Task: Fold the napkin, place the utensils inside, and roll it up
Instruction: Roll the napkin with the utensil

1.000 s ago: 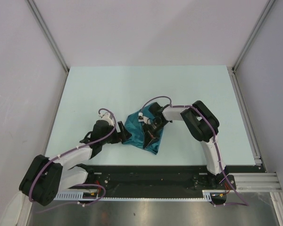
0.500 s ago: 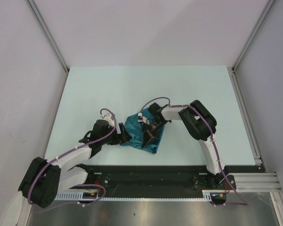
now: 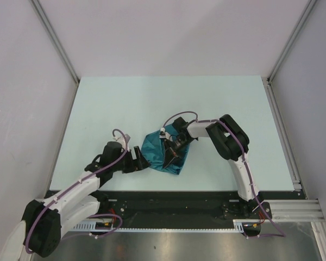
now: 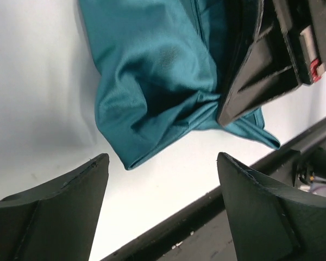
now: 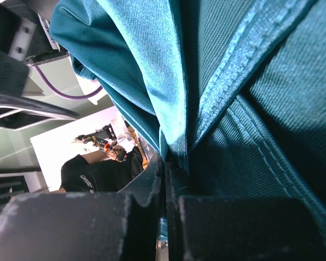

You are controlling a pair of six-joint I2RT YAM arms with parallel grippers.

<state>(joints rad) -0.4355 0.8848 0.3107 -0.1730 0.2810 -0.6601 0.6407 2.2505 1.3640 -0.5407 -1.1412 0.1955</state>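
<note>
The teal napkin (image 3: pixel 160 155) lies bunched on the table near its front edge. My right gripper (image 3: pixel 170 156) is shut on a fold of the napkin (image 5: pixel 244 98), its jaws pressed together on the cloth. My left gripper (image 3: pixel 141 162) is open and empty, just left of the napkin. In the left wrist view the napkin (image 4: pixel 152 87) hangs ahead of the fingers (image 4: pixel 92 179), apart from them, with the right gripper (image 4: pixel 261 70) on its right side. The spoon is hidden.
The pale table (image 3: pixel 168 103) stretches behind and to both sides. A black rail (image 3: pixel 174 198) runs along the front edge just below the napkin. Grey walls (image 3: pixel 22 81) and metal posts enclose the cell.
My left gripper has pulled back a little toward the front left, away from the napkin. The right gripper still holds the cloth, which looks slightly more bunched.
</note>
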